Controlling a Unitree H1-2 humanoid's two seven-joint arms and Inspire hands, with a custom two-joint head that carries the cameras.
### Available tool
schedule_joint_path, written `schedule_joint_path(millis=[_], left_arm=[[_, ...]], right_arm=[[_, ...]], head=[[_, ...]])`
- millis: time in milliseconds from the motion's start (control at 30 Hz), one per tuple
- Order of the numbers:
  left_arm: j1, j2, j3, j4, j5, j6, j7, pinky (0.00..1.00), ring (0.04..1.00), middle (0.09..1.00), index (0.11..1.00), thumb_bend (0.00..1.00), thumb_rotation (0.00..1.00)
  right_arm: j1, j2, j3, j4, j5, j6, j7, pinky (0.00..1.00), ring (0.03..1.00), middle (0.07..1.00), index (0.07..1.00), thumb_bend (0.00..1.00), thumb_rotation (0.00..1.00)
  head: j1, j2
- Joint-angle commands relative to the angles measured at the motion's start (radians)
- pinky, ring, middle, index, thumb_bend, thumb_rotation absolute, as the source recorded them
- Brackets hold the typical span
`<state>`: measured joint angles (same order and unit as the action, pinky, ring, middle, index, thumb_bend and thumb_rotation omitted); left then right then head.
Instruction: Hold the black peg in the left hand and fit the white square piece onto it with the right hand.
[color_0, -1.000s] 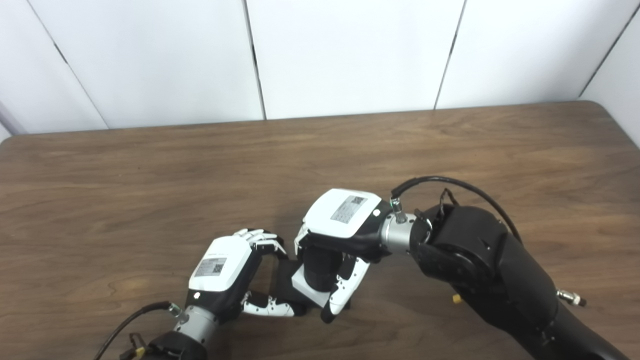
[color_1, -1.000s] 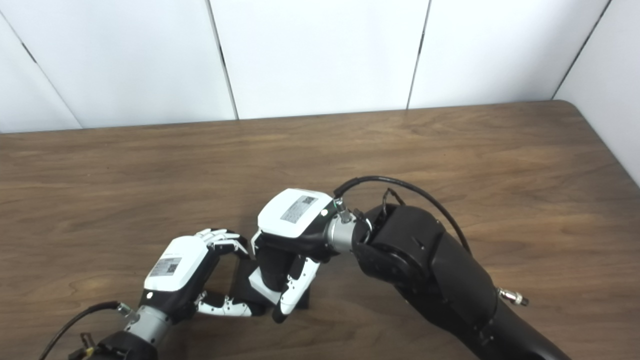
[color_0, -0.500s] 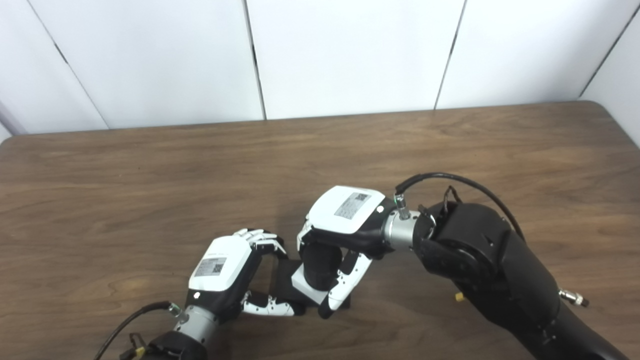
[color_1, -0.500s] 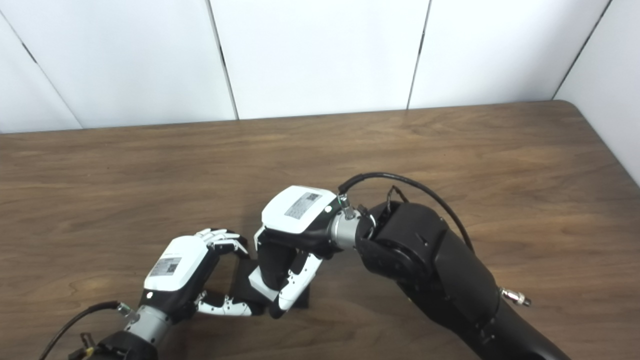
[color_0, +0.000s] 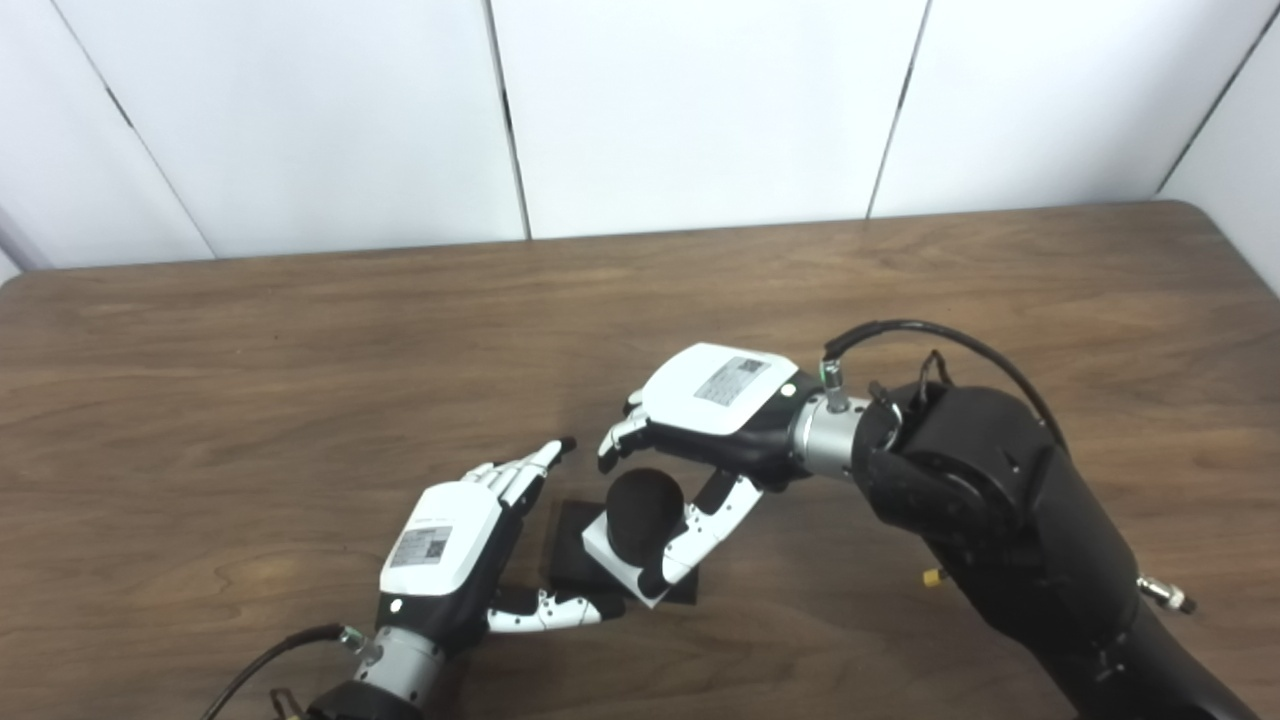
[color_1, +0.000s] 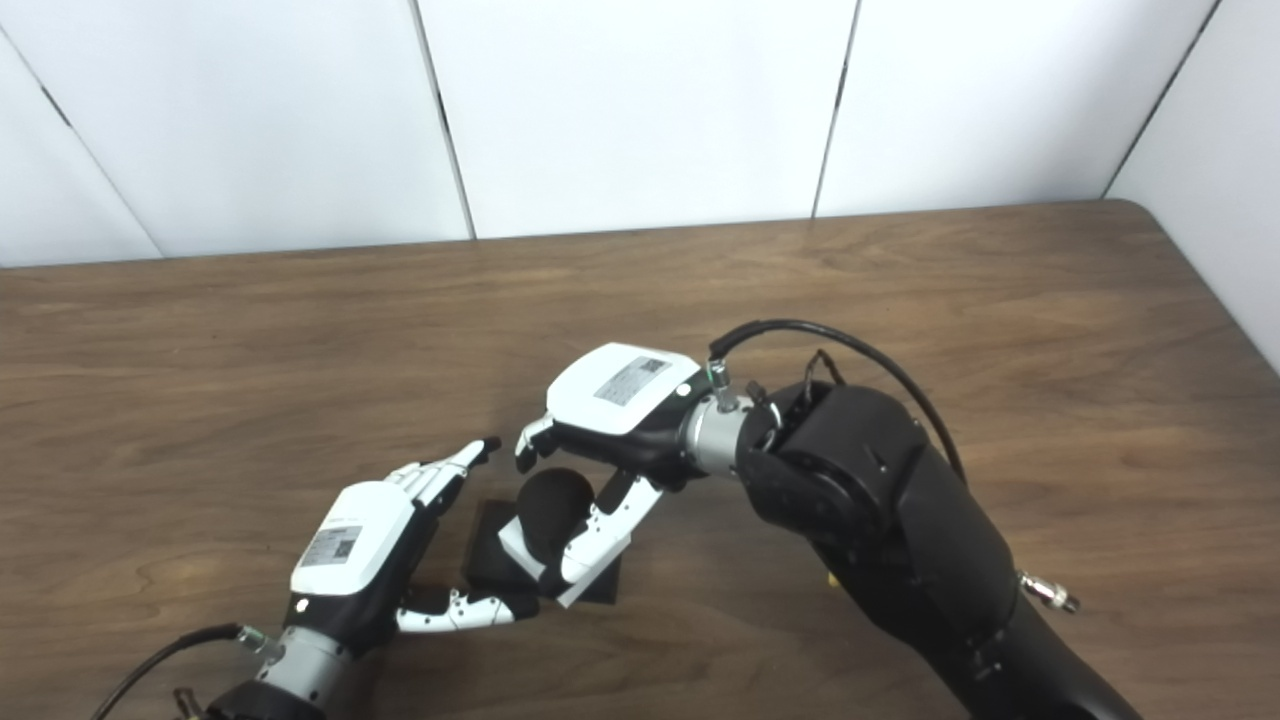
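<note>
Near edge of a brown wooden table (color_0: 300, 330), white wall panels (color_0: 700, 110) behind. Black peg (color_0: 645, 512) standing upright on a flat black base plate (color_0: 570, 560), long axis vertical, rounded top facing up toward the cameras. White square piece (color_0: 612, 560) seated around the peg's lower part, resting on the base plate, turned so one corner points toward the near edge; lower edge of the piece just past the plate's front in the right eye view.

Left hand (color_0: 450, 545) beside the base plate on its left, palm down, fingers (color_0: 530, 465) stretched out straight and spread, pointing away from the robot and slightly right, clear of the peg. Thumb (color_0: 555, 610) lying along the near side of the plate, tip close to the white piece; cannot tell whether touching. Holding nothing, wide open.

Right hand (color_1: 610, 420) hovering above and just right of the peg, back of the hand up, fingers (color_0: 618, 440) curled loosely over the far side of the peg without closing on it. Thumb (color_1: 595, 535) reaching down along the peg's right side toward the white piece, tip near the piece's edge. Grip loose, nothing clasped. Right forearm (color_0: 1000, 520) coming in from the lower right, black cable looping over the wrist.
</note>
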<state>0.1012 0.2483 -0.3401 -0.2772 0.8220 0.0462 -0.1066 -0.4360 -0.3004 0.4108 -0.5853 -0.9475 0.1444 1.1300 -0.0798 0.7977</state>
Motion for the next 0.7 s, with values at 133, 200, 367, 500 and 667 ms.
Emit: schedule_joint_path(millis=[133,200,367,500,667], left_arm=[[0.013,-0.023,0.051,-0.013,-0.223,0.002,-0.061,0.79,0.905,0.965,0.999,1.00,0.60],[0.012,-0.030,0.070,-0.032,-0.320,0.010,-0.087,0.80,0.931,0.991,1.000,1.00,0.54],[0.017,-0.030,0.126,-0.091,-0.499,0.040,-0.125,0.92,0.991,1.000,1.000,1.00,0.51],[0.046,-0.083,0.224,-0.123,-0.718,0.057,-0.107,0.99,0.990,0.996,1.000,1.00,0.47],[0.084,-0.127,0.297,-0.133,-0.746,0.046,-0.046,0.92,0.912,0.946,1.000,1.00,0.69]], right_arm=[[0.002,0.001,-0.067,-0.043,0.017,0.023,-0.052,0.81,0.884,0.807,0.994,0.84,0.88],[0.011,-0.006,-0.084,-0.047,0.021,0.029,-0.053,0.81,0.893,0.816,0.995,0.83,0.88],[0.048,-0.025,-0.148,-0.062,0.077,0.044,-0.081,0.81,0.903,0.823,0.994,0.78,0.87],[0.111,-0.021,-0.211,-0.073,0.143,0.083,-0.140,0.83,0.926,0.864,0.999,0.76,0.85],[0.233,0.010,-0.282,-0.074,0.252,0.134,-0.251,0.96,0.996,0.989,1.000,0.78,0.92]], head=[[0.008,-0.002],[0.009,-0.003],[0.009,-0.008],[0.012,-0.010],[0.012,-0.019]])
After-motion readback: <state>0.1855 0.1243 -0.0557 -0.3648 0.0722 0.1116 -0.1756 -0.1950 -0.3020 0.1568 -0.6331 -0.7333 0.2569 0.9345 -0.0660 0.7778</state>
